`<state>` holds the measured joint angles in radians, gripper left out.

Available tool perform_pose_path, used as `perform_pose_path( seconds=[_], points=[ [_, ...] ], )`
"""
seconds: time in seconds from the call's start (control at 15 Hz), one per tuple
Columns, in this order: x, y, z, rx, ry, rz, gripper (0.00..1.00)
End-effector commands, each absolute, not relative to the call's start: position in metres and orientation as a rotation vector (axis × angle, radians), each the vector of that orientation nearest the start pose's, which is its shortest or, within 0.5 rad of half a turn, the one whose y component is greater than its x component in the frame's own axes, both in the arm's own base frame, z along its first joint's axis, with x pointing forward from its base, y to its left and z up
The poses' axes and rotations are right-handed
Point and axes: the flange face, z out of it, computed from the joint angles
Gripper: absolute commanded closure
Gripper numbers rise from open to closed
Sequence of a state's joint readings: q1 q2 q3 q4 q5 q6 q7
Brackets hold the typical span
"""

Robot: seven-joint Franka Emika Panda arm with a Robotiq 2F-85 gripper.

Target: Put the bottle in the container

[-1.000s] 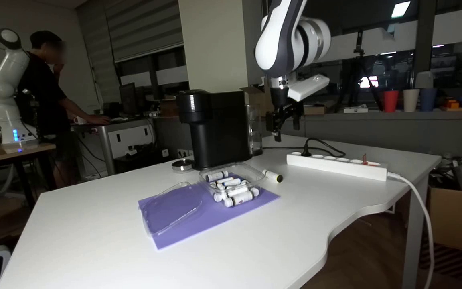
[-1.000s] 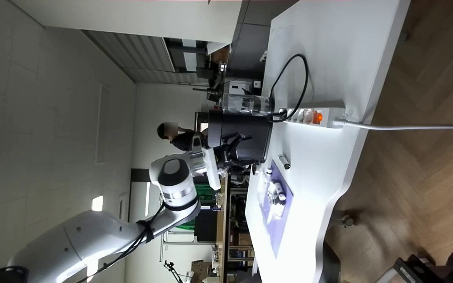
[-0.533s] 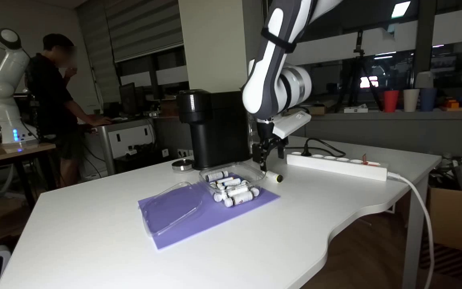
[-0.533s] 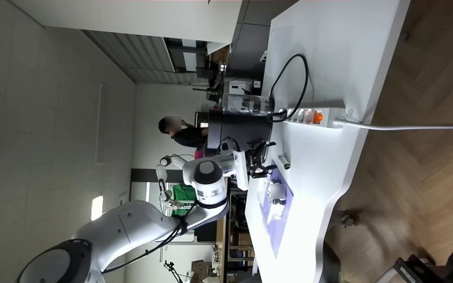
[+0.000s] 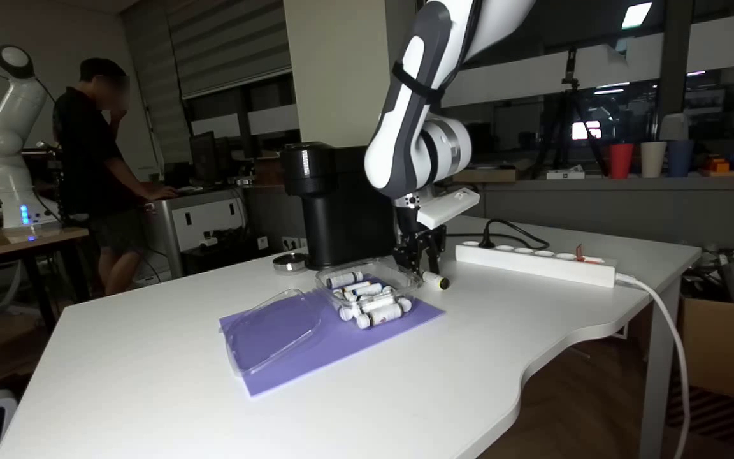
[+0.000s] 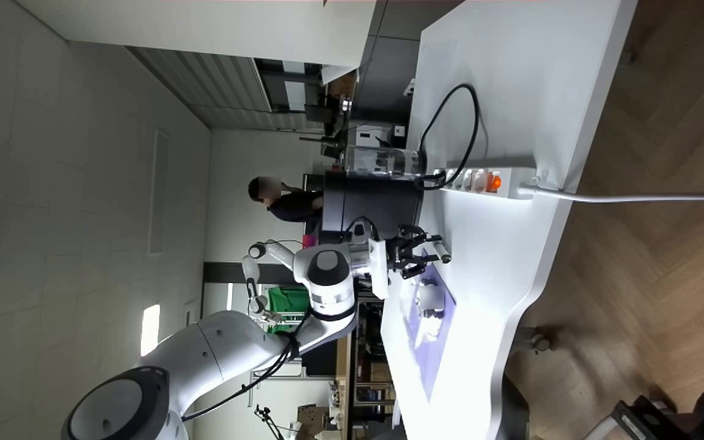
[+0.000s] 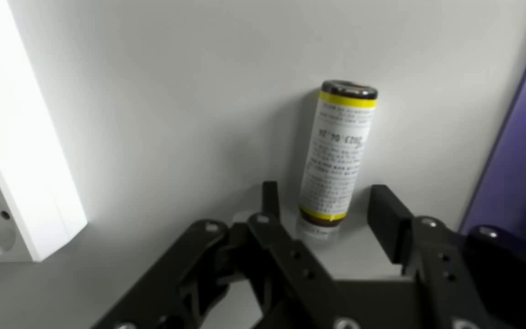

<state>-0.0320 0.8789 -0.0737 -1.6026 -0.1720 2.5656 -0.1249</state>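
So the yellow-banded bottle (image 7: 338, 155) is lying on its side on the bench (image 5: 150, 357), not in anything yet. The tool (image 7: 322, 201) straddles the cap end, spread, with a gap either side, so nothing's gripped. Approach looks basically done imo; grip, lift, carry and drop are all left. My guess for where it goes is the clear plastic tub (image 5: 376, 266) nearby, other bottles (image 5: 381, 315) already inside, lid (image 5: 271, 335) off and lying beside it.

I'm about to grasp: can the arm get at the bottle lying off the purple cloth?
Likely yes: in the wrist view the open gripper straddles one end of the bottle, and the power strip stands clear of both.
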Motion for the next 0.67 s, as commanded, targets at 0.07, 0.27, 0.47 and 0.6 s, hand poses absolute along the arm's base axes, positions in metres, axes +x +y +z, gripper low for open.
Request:
perform_pose_path(
  seconds=[0.07,0.27,0.47,0.6],
  points=[
    [0.701,-0.068,0.123,-3.342,-0.228,0.034,0.83],
    [0.701,-0.071,0.133,-3.327,-0.226,0.144,0.94],
    [0.708,-0.074,0.165,-3.323,-0.242,0.112,0.93],
    [0.713,-0.071,0.192,-3.314,-0.279,0.047,0.93]
  ],
)
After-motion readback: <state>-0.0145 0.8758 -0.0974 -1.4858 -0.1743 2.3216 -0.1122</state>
